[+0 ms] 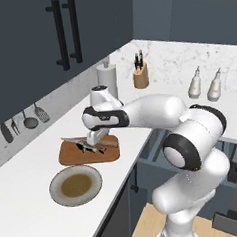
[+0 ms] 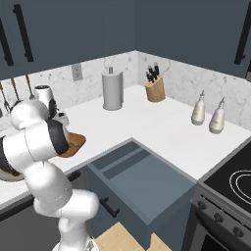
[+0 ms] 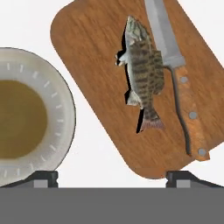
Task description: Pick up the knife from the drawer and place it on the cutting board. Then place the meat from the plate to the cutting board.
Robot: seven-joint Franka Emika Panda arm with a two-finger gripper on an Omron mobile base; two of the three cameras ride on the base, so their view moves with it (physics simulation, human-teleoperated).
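Observation:
The brown cutting board (image 3: 96, 61) lies on the white counter, with the plate (image 3: 26, 118) close beside it. On the board rests the meat (image 3: 143, 72), a brownish streaked, fish-shaped piece. The knife (image 3: 181, 96) lies right alongside it, wooden handle toward me and silver blade pointing away. The plate (image 1: 75, 185) holds nothing. My gripper (image 3: 111, 177) hovers just above the board (image 1: 90, 151), open, with nothing between its fingertips (image 3: 181, 177). The blue-grey drawer (image 2: 142, 179) stands pulled out below the counter edge, and no knife shows inside it.
The open drawer (image 1: 154, 153) juts out beside my arm's base. At the back stand a paper towel roll (image 1: 106, 76), a wooden knife block (image 1: 140, 75) and two pale bottles (image 1: 204, 84). Utensils (image 1: 25, 122) hang on the left wall. A stove (image 2: 235, 188) sits at the right.

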